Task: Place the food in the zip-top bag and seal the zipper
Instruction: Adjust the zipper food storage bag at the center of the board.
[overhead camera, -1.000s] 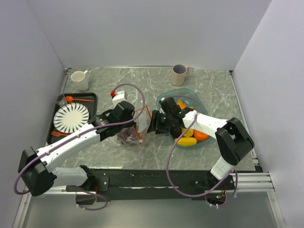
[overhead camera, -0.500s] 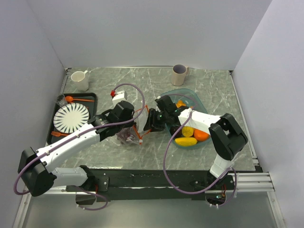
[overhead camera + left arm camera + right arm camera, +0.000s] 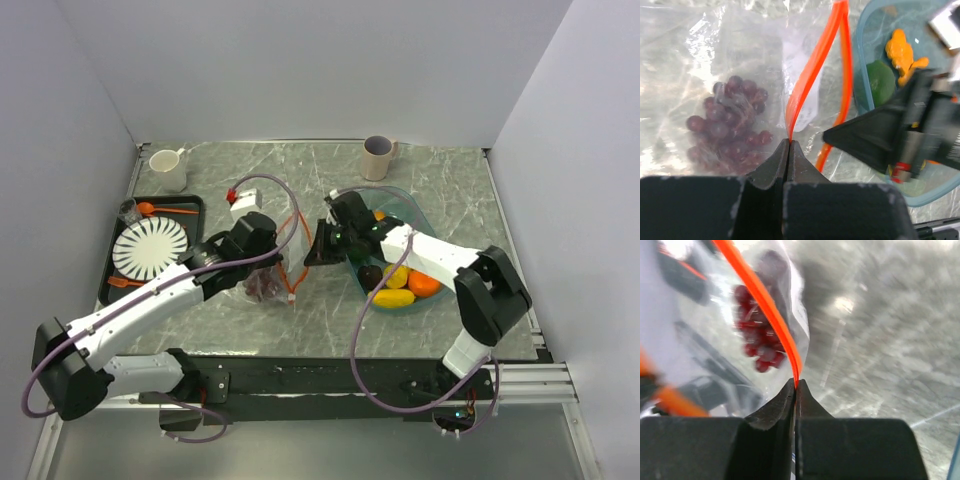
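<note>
The clear zip-top bag (image 3: 268, 280) lies between the arms with the purple grape bunch (image 3: 730, 125) inside it. Its orange-red zipper (image 3: 297, 262) stands open as two separate strips. My left gripper (image 3: 789, 142) is shut on one zipper strip (image 3: 812, 70). My right gripper (image 3: 796, 383) is shut on the other strip (image 3: 760, 300), and the grapes (image 3: 757, 337) show behind it. The other food sits in the teal bowl (image 3: 405, 195): a yellow lemon (image 3: 393, 298), an orange (image 3: 424, 285), a dark plum (image 3: 370, 275), a green avocado (image 3: 881, 82) and orange bits (image 3: 900, 47).
A black tray (image 3: 192, 205) at the left holds a striped plate (image 3: 150, 248), an orange spoon (image 3: 160, 209) and a fork (image 3: 122, 282). A white mug (image 3: 168, 170) and a beige cup (image 3: 378, 157) stand near the back wall.
My right gripper moved left and up at the bag's mouth and shut on a zipper strip. My left gripper kept its grip and shifted slightly up and back.
</note>
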`<move>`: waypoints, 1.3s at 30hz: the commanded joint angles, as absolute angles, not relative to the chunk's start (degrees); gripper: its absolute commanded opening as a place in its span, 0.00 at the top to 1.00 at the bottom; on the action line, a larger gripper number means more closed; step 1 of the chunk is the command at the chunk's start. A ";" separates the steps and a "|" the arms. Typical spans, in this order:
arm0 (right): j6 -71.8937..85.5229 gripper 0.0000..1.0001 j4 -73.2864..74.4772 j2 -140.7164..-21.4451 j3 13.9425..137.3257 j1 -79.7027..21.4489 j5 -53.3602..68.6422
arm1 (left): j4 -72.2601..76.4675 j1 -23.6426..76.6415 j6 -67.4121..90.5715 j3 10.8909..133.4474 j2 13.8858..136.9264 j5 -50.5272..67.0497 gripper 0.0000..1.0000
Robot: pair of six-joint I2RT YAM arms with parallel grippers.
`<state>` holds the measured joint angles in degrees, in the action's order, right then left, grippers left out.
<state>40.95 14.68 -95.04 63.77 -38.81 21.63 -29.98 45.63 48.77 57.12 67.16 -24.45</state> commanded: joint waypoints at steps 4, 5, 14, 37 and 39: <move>36.48 1.00 18.45 -88.42 73.55 -39.29 18.19 | -31.63 44.03 48.51 56.78 61.53 -28.65 0.99; 36.21 1.00 18.98 -88.24 74.35 -39.29 18.02 | -31.90 43.86 48.60 56.95 61.00 -28.91 0.99; 31.47 1.00 24.08 -90.70 84.20 -40.08 21.62 | -38.82 43.15 49.66 61.60 52.91 -35.41 0.99; 30.59 0.28 25.66 -86.06 69.79 -37.97 6.69 | -28.93 40.43 45.97 59.68 65.74 -22.60 0.99; 29.97 0.21 26.28 -82.80 68.56 -35.88 3.53 | -27.95 40.52 45.97 59.06 65.74 -21.71 0.99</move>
<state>31.62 26.37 -91.26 70.00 -39.09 11.86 -33.39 40.69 45.63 59.35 66.67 -24.82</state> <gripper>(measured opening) 0.735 0.013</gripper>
